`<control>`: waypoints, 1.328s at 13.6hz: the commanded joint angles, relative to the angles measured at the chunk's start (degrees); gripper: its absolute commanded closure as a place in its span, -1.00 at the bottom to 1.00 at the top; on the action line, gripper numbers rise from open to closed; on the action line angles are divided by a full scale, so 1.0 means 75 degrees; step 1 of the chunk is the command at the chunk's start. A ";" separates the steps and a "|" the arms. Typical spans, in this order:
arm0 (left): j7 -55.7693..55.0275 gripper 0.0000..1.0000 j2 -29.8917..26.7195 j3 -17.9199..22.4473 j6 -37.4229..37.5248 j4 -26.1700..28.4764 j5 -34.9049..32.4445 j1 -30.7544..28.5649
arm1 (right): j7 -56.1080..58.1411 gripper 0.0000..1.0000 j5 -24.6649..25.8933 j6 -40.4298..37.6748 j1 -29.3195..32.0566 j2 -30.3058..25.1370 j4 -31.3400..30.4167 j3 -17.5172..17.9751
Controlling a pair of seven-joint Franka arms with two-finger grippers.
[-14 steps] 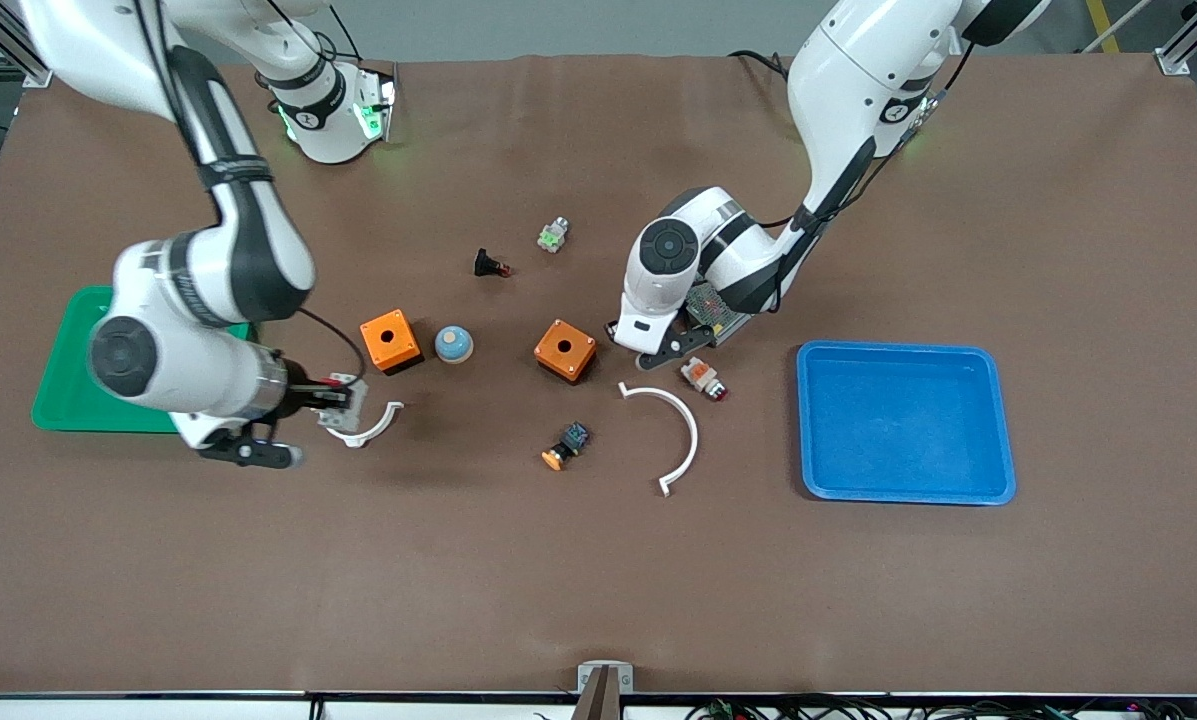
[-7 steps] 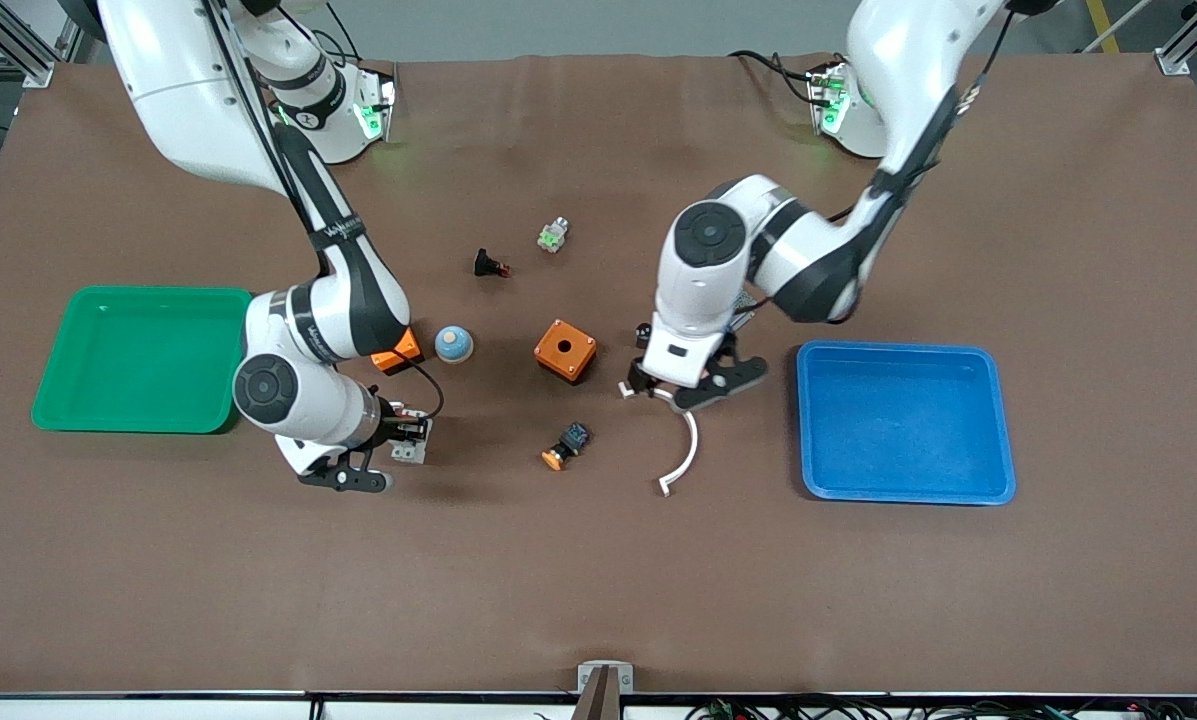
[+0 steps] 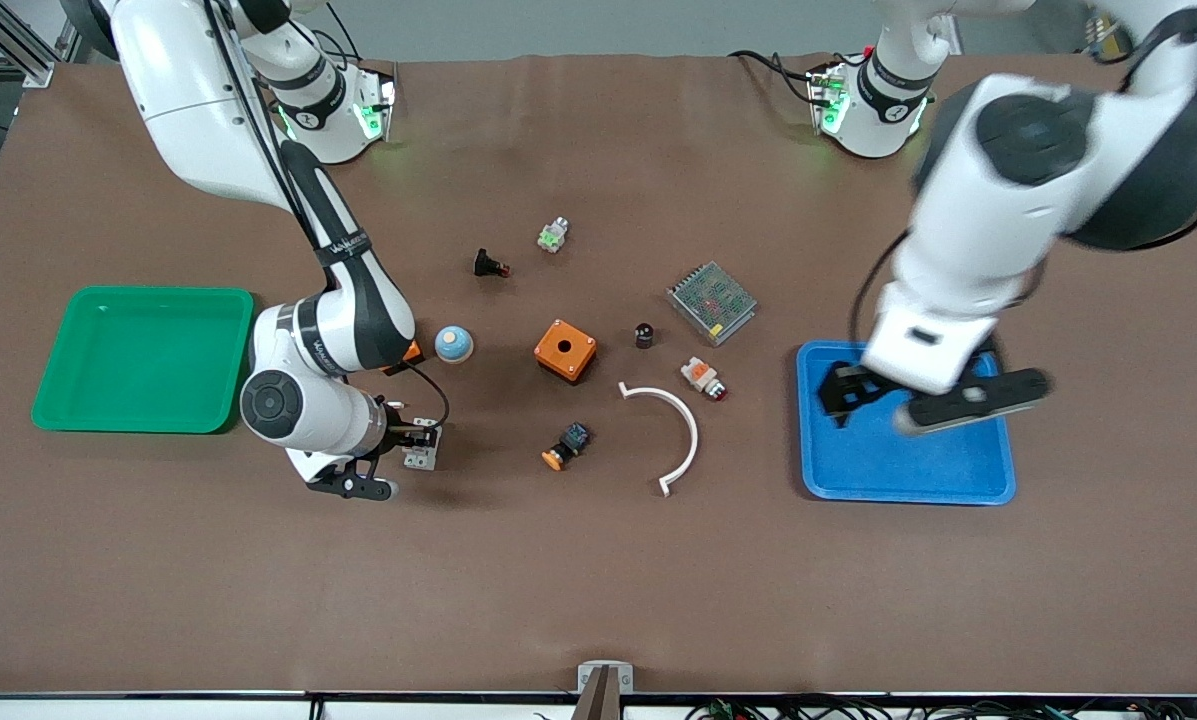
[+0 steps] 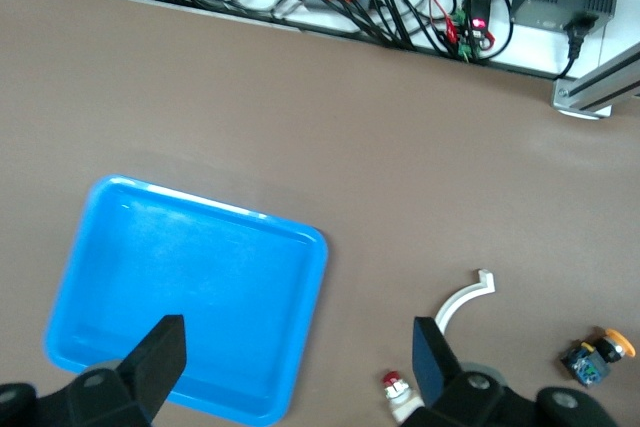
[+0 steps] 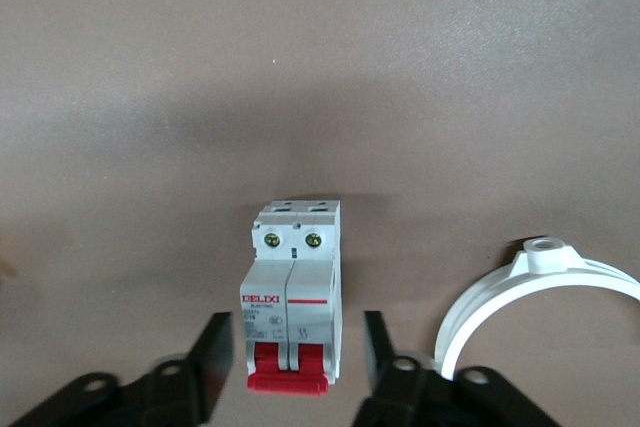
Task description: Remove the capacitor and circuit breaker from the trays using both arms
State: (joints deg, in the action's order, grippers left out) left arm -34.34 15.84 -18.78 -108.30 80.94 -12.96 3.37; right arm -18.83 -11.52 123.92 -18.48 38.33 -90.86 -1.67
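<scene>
The breaker (image 5: 291, 297) is flanked by the spread fingers of the right gripper (image 5: 290, 362), beside a white ring (image 5: 530, 292). The left gripper (image 3: 883, 400), opened wide, is held over the blue tray (image 3: 968, 480), well apart from the capacitor (image 3: 644, 334).

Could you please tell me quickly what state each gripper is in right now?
Left gripper: open, empty, over the blue tray.
Right gripper: open, straddling the breaker, not clamped.

Both arms wear glossy white shells with black joint bands and round black caps on the joints. Green lights glow at each base. A thin black cable runs along the right arm to the right end effector (image 3: 428, 445), whose fingers (image 5: 212, 375) are black.
</scene>
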 commanded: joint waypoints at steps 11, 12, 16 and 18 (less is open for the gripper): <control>0.3419 -1.00 -0.2463 0.1624 0.2310 0.1208 0.1470 -0.0308 | 0.1335 -1.00 0.0844 -0.4662 0.1722 -0.4968 -0.1057 -0.0140; 0.3407 -1.00 -0.2476 0.1624 0.2299 0.1208 0.1470 -0.0308 | 0.1722 -1.00 0.0856 -0.4674 0.1992 -0.5063 -0.1093 -0.0140; 0.3267 -1.00 -0.2546 0.1624 0.2310 0.1407 0.1470 -0.0204 | 0.2511 -1.00 0.1346 -0.4768 0.2428 -0.5530 -0.1081 -0.0140; 0.3255 -1.00 -0.2663 0.1625 0.2357 0.1512 0.1470 -0.0051 | 0.2511 -1.00 0.1465 -0.4920 0.2428 -0.5836 -0.0977 -0.0129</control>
State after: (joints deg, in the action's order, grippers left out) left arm -9.86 -1.64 -7.21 -90.82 90.05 -2.79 1.76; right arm -0.31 -1.99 87.99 -0.42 -1.55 -97.37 -3.41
